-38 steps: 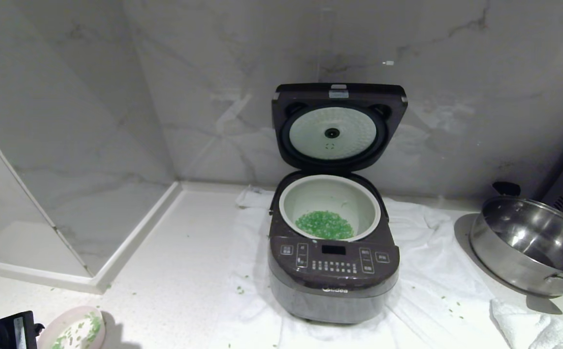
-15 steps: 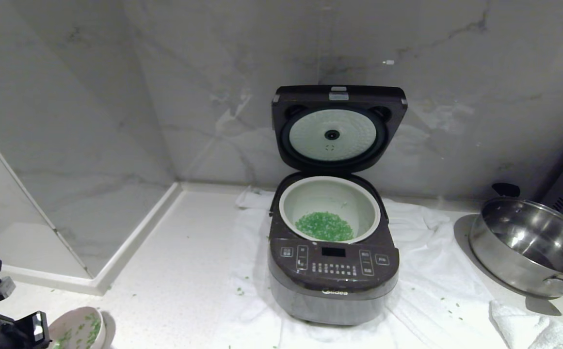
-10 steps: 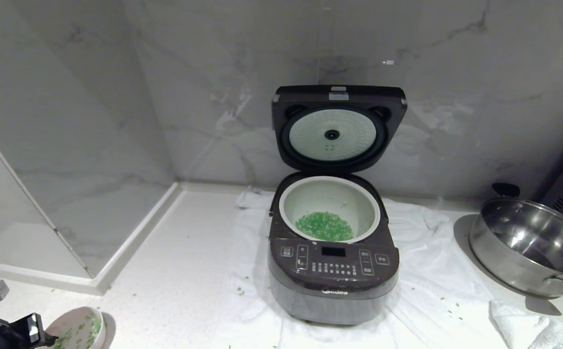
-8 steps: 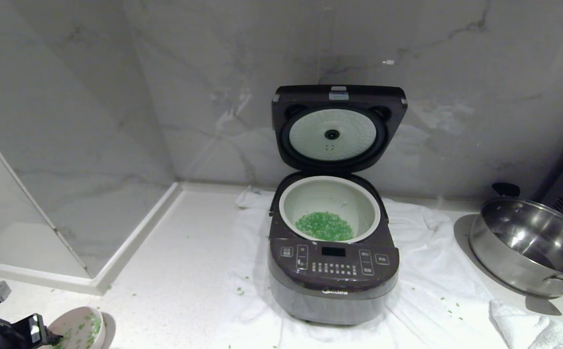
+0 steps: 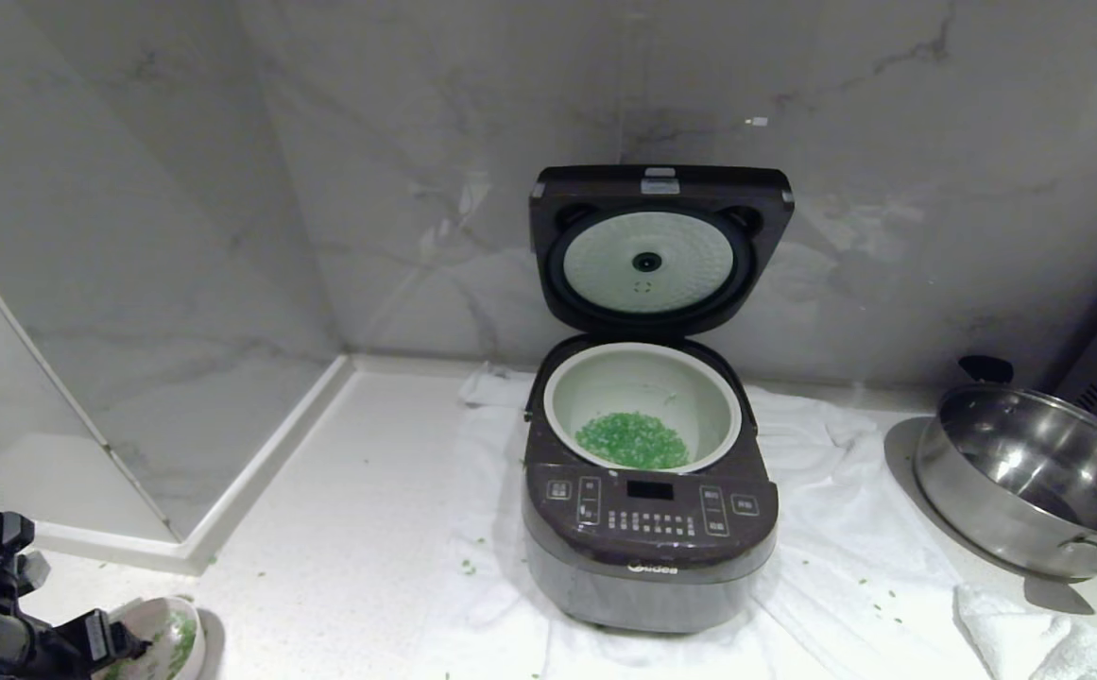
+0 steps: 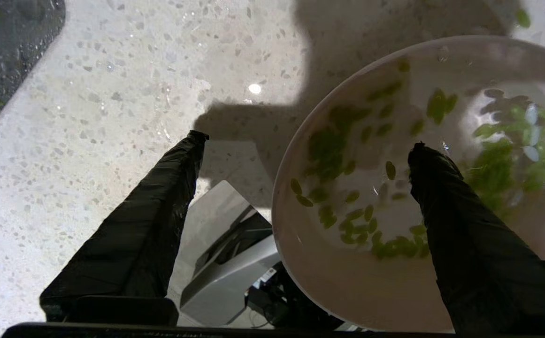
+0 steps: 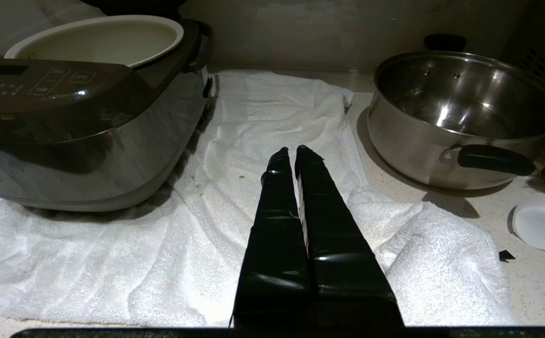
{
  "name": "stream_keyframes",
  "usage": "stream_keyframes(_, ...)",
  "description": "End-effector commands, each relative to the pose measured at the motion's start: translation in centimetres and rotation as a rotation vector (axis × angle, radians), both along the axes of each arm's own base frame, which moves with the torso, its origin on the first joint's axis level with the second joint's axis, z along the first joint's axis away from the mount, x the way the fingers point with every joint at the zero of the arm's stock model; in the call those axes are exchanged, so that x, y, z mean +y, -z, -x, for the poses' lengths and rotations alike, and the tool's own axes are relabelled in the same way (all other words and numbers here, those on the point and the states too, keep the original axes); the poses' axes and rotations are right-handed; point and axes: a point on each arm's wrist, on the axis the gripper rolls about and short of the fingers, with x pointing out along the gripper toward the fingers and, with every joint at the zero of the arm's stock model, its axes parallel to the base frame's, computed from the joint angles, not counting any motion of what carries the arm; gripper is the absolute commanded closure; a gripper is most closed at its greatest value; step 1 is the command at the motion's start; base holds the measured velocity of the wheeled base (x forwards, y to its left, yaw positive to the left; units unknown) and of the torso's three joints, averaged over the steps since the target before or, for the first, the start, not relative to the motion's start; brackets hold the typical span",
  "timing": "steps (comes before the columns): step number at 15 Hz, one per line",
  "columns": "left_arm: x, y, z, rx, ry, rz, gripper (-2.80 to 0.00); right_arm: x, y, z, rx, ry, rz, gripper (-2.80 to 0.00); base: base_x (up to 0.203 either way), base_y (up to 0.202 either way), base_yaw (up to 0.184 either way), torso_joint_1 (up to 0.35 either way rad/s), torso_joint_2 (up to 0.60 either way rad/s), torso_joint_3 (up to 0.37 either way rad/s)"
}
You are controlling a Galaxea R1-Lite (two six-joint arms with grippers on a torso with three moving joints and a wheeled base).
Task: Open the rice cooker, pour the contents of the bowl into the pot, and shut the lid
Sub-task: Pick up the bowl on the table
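The rice cooker [image 5: 650,543] stands on a white towel with its lid [image 5: 658,247] raised upright against the wall. Green bits [image 5: 633,441] lie in its white pot [image 5: 642,364]. The pink bowl [image 5: 173,635] rests at the counter's near left corner, with some green bits [image 6: 394,244] still inside. My left gripper [image 5: 123,644] is open and straddles the bowl's [image 6: 385,300] rim, one finger [image 6: 460,220] over the inside and the other over the counter. My right gripper [image 7: 289,150] is shut and empty, hovering over the towel right of the cooker [image 7: 80,122].
A steel pan [image 5: 1030,482] with black handles sits at the right, beside a folded white cloth [image 5: 1039,642]. Loose green bits [image 5: 466,567] dot the counter and towel [image 5: 850,567]. A raised ledge [image 5: 255,472] and marble walls bound the left and back.
The left gripper has opened and moved over the bowl's rim, and its wrist has dipped lower. The bowl stays put on the counter. The cooker and the right arm are unchanged.
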Motion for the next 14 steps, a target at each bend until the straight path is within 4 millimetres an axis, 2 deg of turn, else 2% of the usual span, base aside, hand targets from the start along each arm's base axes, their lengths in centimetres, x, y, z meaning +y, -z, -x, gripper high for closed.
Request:
stream_keyframes(1, 0.06, 0.9, -0.12, 0.027, 0.0, 0.016, -2.8, 0.0, -0.01, -0.01, 0.001, 0.0, 0.0, 0.0, 0.0, 0.0, 0.0, 0.0, 0.0, 0.0)
stream_keyframes(2, 0.03, 1.11, -0.09, 0.036, 0.001, 0.021, -2.8, 0.0, -0.01, -0.01, 0.001, 0.0, 0.0, 0.0, 0.0, 0.0, 0.0, 0.0, 0.0, 0.0)
stream_keyframes(3, 0.03, 1.21, -0.07, 0.04, 0.001, 0.023, 0.0, 0.0, -0.01, -0.01, 0.001, 0.0, 0.0, 0.0, 0.0, 0.0, 0.0, 0.0, 0.0, 0.0)
stream_keyframes(14, -0.1, 1.56, -0.19, 0.052, 0.012, 0.03, 0.0, 0.0, -0.01, -0.01, 0.001, 0.0, 0.0, 0.0, 0.0, 0.0, 0.0, 0.0, 0.0, 0.0)
